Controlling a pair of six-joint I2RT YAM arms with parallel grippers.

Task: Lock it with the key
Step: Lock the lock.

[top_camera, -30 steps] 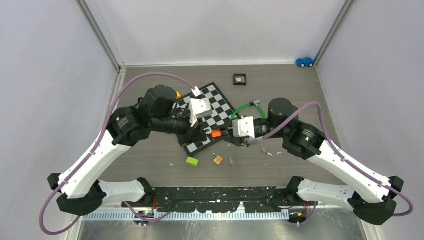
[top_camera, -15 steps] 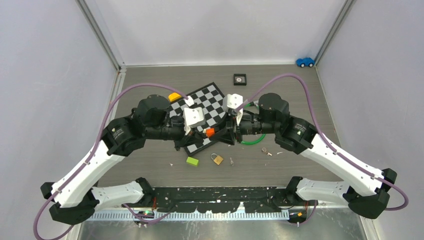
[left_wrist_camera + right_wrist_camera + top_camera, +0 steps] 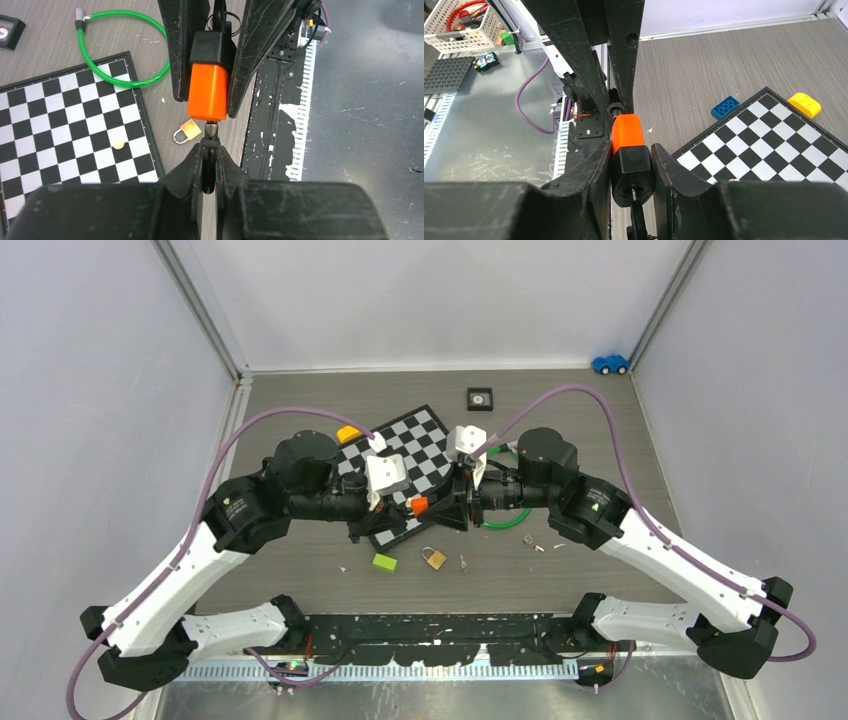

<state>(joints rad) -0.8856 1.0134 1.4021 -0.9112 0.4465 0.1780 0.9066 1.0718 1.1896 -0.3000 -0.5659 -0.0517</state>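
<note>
The lock [image 3: 420, 505] has an orange body with a black end and is held in the air between both grippers. My right gripper [image 3: 447, 508] is shut on the lock's black end [image 3: 631, 167]. A key [image 3: 637, 212] sits in the keyhole there, its ring hanging behind. My left gripper [image 3: 210, 149] is shut on a dark-sleeved metal pin [image 3: 212, 131] that enters the orange end [image 3: 208, 90]. The right fingers [image 3: 180, 55] flank the lock in the left wrist view. A green cable [image 3: 120, 50] lies looped on the table.
A chessboard [image 3: 430, 440] lies under the grippers, with a yellow brick [image 3: 348, 434] at its far left corner. A small brass padlock [image 3: 434, 558], a green brick [image 3: 385, 562] and loose keys [image 3: 532, 542] lie in front. A black box [image 3: 480, 399] and a blue toy car [image 3: 609, 364] are at the back.
Over the last second both arms moved only a little, the right wrist rolled over, and the lock moved slightly left. In the last half second nothing visibly moved.
</note>
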